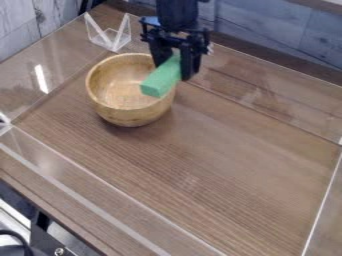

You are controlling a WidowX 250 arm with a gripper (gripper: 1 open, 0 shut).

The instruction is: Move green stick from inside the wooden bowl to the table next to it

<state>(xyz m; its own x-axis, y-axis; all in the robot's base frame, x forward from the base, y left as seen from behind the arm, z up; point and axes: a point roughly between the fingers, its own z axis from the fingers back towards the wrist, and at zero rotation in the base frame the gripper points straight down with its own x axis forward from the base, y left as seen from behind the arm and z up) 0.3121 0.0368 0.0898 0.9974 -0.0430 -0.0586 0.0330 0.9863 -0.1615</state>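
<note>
My gripper (178, 62) is shut on the upper end of the green stick (162, 78). The stick hangs tilted in the air, its lower end over the right rim of the wooden bowl (115, 105). The light tan bowl sits on the dark wood-grain table (214, 150) at the back left, and nothing shows inside it. The black arm comes down from the top edge of the view, just right of the bowl.
Clear plastic walls (27, 70) run along the table's edges. A clear wire-like stand (107, 35) sits behind the bowl. A grey stone-patterned wall (294, 30) lies beyond the far edge. Open tabletop stretches to the right of and in front of the bowl.
</note>
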